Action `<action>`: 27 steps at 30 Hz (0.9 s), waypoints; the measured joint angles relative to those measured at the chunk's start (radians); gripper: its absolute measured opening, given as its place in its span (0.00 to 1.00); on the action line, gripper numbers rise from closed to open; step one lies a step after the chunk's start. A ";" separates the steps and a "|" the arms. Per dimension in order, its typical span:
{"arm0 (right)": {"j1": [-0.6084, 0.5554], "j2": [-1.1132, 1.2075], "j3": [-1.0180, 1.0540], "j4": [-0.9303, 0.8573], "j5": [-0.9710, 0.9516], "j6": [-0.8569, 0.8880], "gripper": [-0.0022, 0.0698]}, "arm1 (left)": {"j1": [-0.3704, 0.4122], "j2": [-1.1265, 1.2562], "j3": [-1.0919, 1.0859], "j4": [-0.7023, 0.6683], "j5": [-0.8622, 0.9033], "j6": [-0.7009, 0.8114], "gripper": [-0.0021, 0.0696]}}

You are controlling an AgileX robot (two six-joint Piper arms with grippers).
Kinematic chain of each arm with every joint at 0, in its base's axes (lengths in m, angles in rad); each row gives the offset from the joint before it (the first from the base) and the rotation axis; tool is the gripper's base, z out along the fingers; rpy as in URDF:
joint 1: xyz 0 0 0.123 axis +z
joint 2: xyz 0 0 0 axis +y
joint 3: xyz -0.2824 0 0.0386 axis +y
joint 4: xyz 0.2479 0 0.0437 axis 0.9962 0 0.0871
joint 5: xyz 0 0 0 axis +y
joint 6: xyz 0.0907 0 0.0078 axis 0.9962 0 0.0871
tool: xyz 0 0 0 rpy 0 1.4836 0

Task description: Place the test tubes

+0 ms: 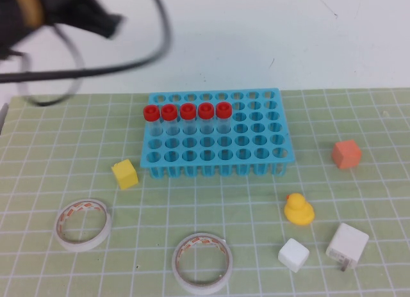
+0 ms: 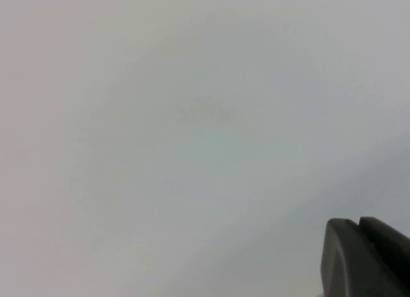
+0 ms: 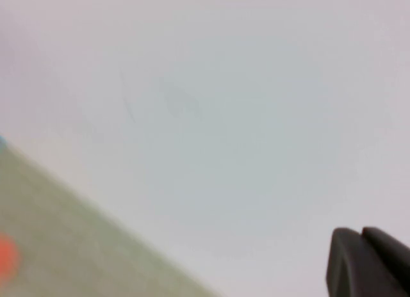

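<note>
A: Tubes, where?
B: Five tubes (image 1: 188, 118), red caps, upright in the blue rack (image 1: 256, 153). One row, side by side, running from its left edge to past the middle, nearer the front than the back.
A: Rack itself?
B: On the green mat (image 1: 211, 207), at the mat's far middle.
A: Left gripper?
B: Left gripper (image 2: 357, 224) shows in its wrist view: fingers pressed together, nothing between them, only blank white surface ahead. In the high view the left arm (image 1: 64, 15) is a dark blur at the far left, up off the mat, cables (image 1: 96, 70) looping under it.
A: Right gripper?
B: Right gripper (image 3: 362, 232) also closed tight and empty, facing white surface with a corner of mat. It does not show in the high view.
A: Clutter?
B: Yellow cube (image 1: 125, 174) just off the rack's front-left corner. Orange cube (image 1: 346, 154) right of the rack. Duck (image 1: 298, 209), white cube (image 1: 293, 255) and white plug (image 1: 347, 246) front right. Two tape rolls (image 1: 82, 224) front left and front middle.
</note>
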 joint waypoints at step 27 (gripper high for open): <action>0.000 -0.403 0.114 1.195 0.031 -0.652 0.03 | 0.000 -0.938 0.756 -0.247 0.234 -0.083 0.03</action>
